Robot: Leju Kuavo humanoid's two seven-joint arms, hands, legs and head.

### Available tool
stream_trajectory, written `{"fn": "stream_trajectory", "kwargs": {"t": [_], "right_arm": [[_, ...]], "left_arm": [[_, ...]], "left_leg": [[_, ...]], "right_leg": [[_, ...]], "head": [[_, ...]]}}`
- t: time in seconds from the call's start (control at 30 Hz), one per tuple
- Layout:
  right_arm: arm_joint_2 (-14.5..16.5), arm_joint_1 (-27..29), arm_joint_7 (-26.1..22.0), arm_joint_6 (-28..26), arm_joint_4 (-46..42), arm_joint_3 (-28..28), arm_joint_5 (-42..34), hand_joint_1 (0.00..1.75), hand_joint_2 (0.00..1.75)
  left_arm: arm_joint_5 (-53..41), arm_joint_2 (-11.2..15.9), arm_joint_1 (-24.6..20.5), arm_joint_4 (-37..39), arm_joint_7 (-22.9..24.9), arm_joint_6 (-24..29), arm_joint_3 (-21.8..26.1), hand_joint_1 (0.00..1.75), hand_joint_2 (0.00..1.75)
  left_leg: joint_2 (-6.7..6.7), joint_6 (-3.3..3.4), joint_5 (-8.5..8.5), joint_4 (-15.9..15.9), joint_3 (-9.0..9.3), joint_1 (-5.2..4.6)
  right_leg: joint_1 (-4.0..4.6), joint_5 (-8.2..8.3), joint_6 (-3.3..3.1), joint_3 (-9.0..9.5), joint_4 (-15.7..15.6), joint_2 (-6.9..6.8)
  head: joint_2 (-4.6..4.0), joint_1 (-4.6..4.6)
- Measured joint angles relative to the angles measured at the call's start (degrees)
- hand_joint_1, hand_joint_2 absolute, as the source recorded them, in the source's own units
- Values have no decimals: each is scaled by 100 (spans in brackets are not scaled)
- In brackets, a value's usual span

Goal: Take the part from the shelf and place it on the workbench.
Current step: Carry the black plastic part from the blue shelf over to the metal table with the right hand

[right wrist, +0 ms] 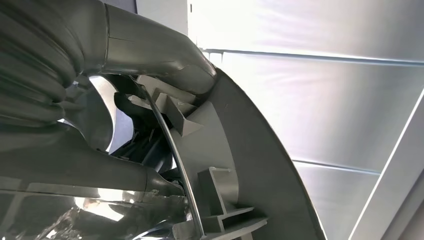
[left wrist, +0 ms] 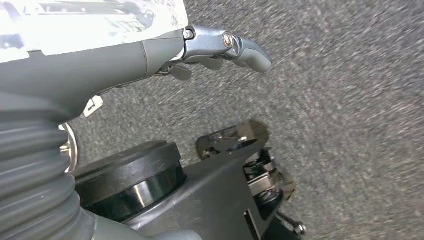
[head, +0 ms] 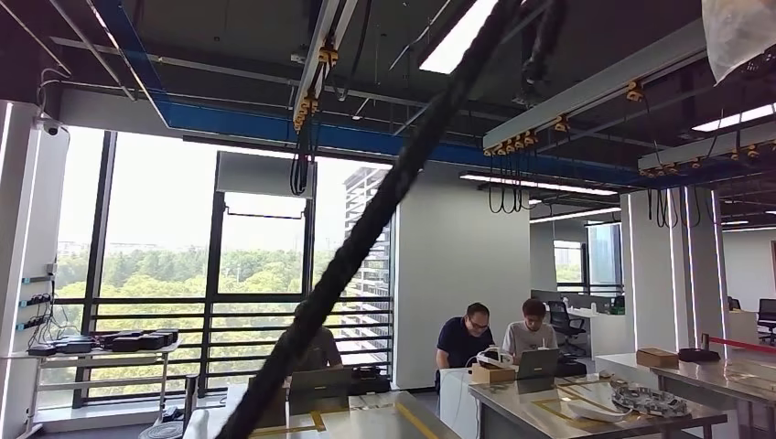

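- The right robot hand (right wrist: 125,125) grips the part (right wrist: 250,165). The part is a grey curved piece of plastic with small ribs on its inner side. In the right wrist view it fills the middle and lower right of the frame, and the thick grey thumb lies over its upper edge.
- Behind the part there are bright white panels with thin lines between them.
- The left robot hand (left wrist: 220,47) holds nothing. Its fingers reach out with a small bend, in the upper middle of the left wrist view. Under it lies a grey speckled floor (left wrist: 350,100).
- In the head view a thick black cable (head: 366,238) runs from the bottom left up to the top middle of the frame.
- A clear plastic bag (head: 737,32) hangs in the top right corner.
- Two people (head: 499,334) sit at a shiny metal table (head: 549,416) in the lower right. They have a laptop (head: 537,363) and a small brown box (head: 492,374) in front of them.
- Another brown box (head: 657,358) sits on a table at the far right.
- Big windows (head: 165,238) on the left show green trees outside.
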Motion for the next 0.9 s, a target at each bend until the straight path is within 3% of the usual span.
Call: {"fn": "stream_trajectory", "kwargs": {"t": [0.07, 0.13, 0.23, 0.3, 0.37, 0.4, 0.43, 0.47, 0.53, 0.6, 0.67, 0.77, 0.83, 0.9], "right_arm": [[-2, -4, 3, 1, -1, 1, 1, 175, 175], [-4, -1, 7, 1, -4, 1, 2, 175, 175], [-1, -6, 8, -5, -13, -4, 4, 175, 175], [5, -15, 7, -3, -17, -5, 7, 175, 175], [8, -10, 8, 0, -18, -1, 9, 175, 175], [7, -4, 8, 0, -17, 1, 9, 175, 175], [7, 1, 9, 0, -17, 3, 9, 175, 175], [7, 4, 9, 0, -17, 4, 9, 175, 175], [7, 5, 9, 0, -17, 3, 9, 175, 175], [5, 0, 8, 0, -17, 1, 8, 175, 175], [4, -5, 9, 1, -17, -2, 7, 175, 175], [2, -15, 8, 1, -19, -10, 7, 175, 175], [0, -18, 2, -2, -21, -14, 12, 175, 175], [-9, 10, -1, -13, -22, -13, 22, 175, 175]], "left_arm": [[6, -5, -12, 0, -1, 2, 0, 0, 175], [14, -11, -20, 0, -2, -2, 0, 0, 175], [16, -8, -30, 0, -3, -9, -1, 0, 175], [16, -4, -47, 0, -3, -9, 0, 0, 175], [16, -2, -46, 0, -1, -9, 0, 0, 175], [16, -1, -36, 0, 0, -9, -1, 0, 175], [17, 2, -27, 0, 1, -9, -1, 0, 175], [18, 3, -22, 0, 1, -9, -1, 0, 175], [18, 5, -18, 0, 1, -10, 0, 0, 175], [18, 5, -23, 0, 2, -11, 0, 0, 175], [23, 3, -20, 0, 2, -12, -1, 0, 175], [32, 5, -22, 0, -2, -1, 0, 0, 175], [45, -5, -32, 0, -27, 61, 2, 0, 175], [67, -39, -11, 0, -72, 173, 2, 0, 175]], "left_leg": [[-4, -47, -77, -6, 77, -3], [-1, -110, -106, 13, 130, -6], [8, -194, -149, 186, 123, -4], [13, -256, -328, 699, -145, 19], [14, -311, -579, 1343, -559, 48], [15, -330, -619, 1503, -707, 58], [15, -341, -577, 1520, -784, 66], [16, -344, -388, 1319, -765, 74], [19, -330, 132, 669, -585, 80], [29, -271, 356, 194, -465, 48], [38, -176, 291, 84, -449, 10], [17, -70, 270, 26, -354, 39], [11, -27, 236, 1, -282, 57], [11, 7, 169, -2, -213, 51]], "right_leg": [[47, 228, -76, 165, -549, 4], [81, 193, -139, 211, -705, 13], [39, 209, -229, 375, -804, 17], [21, 164, -271, 481, -838, 5], [19, 92, -285, 557, -839, 4], [18, 54, -281, 597, -837, 8], [16, 16, -274, 640, -835, 13], [13, -30, -261, 701, -833, 17], [5, -127, -225, 829, -833, 15], [4, -193, -160, 881, -837, 11], [9, -208, -91, 873, -843, 9], [6, -216, -16, 813, -678, 1], [0, -300, 27, 497, -169, 1], [-2, -526, 56, 8, 518, 2]], "head": [[2, 5], [3, 10], [1, 18], [0, 45], [0, 66], [0, 75], [0, 80], [0, 89], [0, 100], [2, 109], [4, 101], [3, 75], [2, 49], [0, 19]]}}
